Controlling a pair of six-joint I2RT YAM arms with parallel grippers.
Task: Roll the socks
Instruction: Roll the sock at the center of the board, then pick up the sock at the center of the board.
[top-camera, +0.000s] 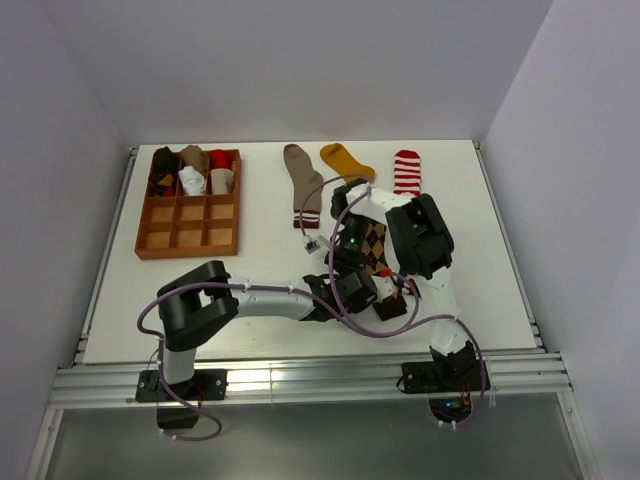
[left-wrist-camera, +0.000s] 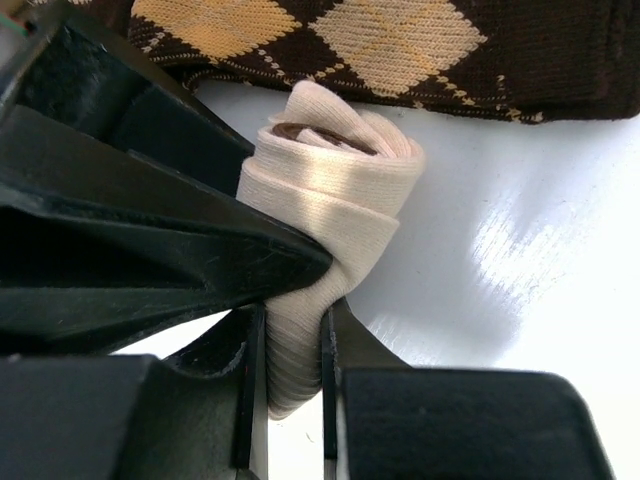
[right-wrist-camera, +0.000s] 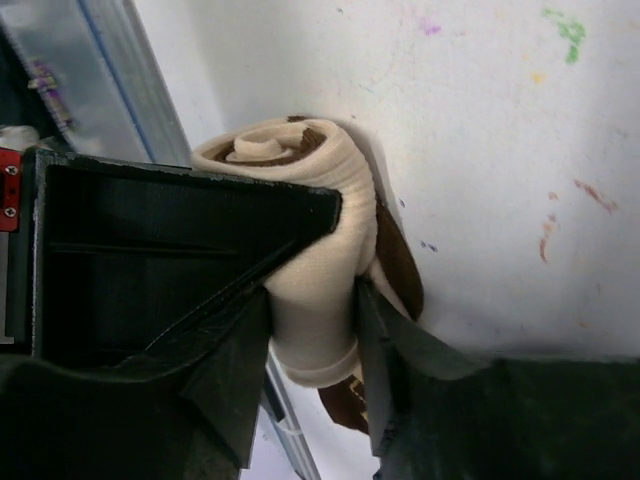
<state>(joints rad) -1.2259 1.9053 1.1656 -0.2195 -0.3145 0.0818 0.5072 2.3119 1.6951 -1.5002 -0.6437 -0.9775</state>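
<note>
Lab test cell: my white table (top-camera: 262, 215) boxed by bare white walls (top-camera: 300, 70), aluminium rail (top-camera: 320, 382) along its near edge.

Soft, even light fills the overhead view with faint shadows on the white tabletop (top-camera: 260, 265), while close up the tabletop shows a glare patch beside the cream sock (left-wrist-camera: 330, 190) and the left claw (left-wrist-camera: 292, 340) looms dark and blurred.

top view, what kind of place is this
Probably a lab test cell for robot manipulation, not a home: a white table boxed in by plain white panels, two arms bolted to an aluminium rail at its near edge, and socks laid out in a row beside a wooden grid tray.
</note>
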